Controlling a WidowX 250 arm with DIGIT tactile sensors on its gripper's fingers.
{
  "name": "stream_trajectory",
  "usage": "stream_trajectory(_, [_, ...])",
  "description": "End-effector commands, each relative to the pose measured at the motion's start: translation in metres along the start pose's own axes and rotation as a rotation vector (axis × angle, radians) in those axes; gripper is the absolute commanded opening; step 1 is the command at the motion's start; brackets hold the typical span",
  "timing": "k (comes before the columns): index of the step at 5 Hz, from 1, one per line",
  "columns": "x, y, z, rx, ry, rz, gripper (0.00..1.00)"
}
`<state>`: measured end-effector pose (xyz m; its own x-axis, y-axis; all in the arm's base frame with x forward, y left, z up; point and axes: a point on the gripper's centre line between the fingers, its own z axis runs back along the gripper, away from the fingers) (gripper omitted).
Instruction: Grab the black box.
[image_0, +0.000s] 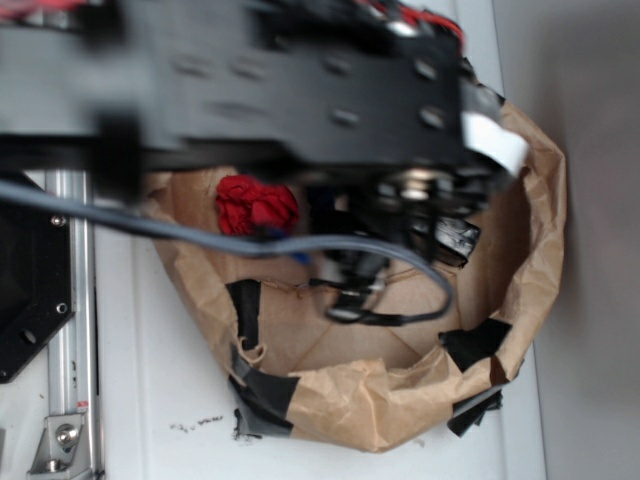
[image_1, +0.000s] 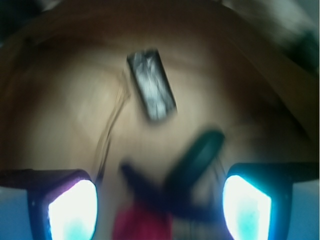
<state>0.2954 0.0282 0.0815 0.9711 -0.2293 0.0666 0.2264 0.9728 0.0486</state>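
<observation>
Fingers (image_1: 72, 207) bracket the wrist view, spread wide, nothing between them. Gripper (image_1: 160, 207) hangs above brown paper nest (image_0: 545, 190). Black box (image_1: 151, 86) lies on nest floor, ahead of fingers, tilted, apart from dark green object (image_1: 192, 167) and red wad (image_0: 257, 204). Step: approach. Next: advance over box, align, descend.

A crumpled brown paper basin (image_0: 520, 240), patched with black tape (image_0: 262, 395), is seen on the white desk (image_0: 160, 400). A red paper wad (image_0: 255, 205) and the glossy black box (image_0: 450, 238) are held inside, mostly covered by the blurry arm (image_0: 260, 80); the end effector can't really be made out.
</observation>
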Motion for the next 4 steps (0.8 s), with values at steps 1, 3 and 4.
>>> stream_trajectory(1, [0.042, -0.007, -0.032, 0.010, -0.202, -0.146, 1.00])
stream_trajectory(3, [0.041, -0.033, -0.034, 0.023, -0.189, -0.197, 0.00])
stream_trajectory(4, [0.036, -0.035, -0.005, 0.010, -0.172, -0.168, 0.00])
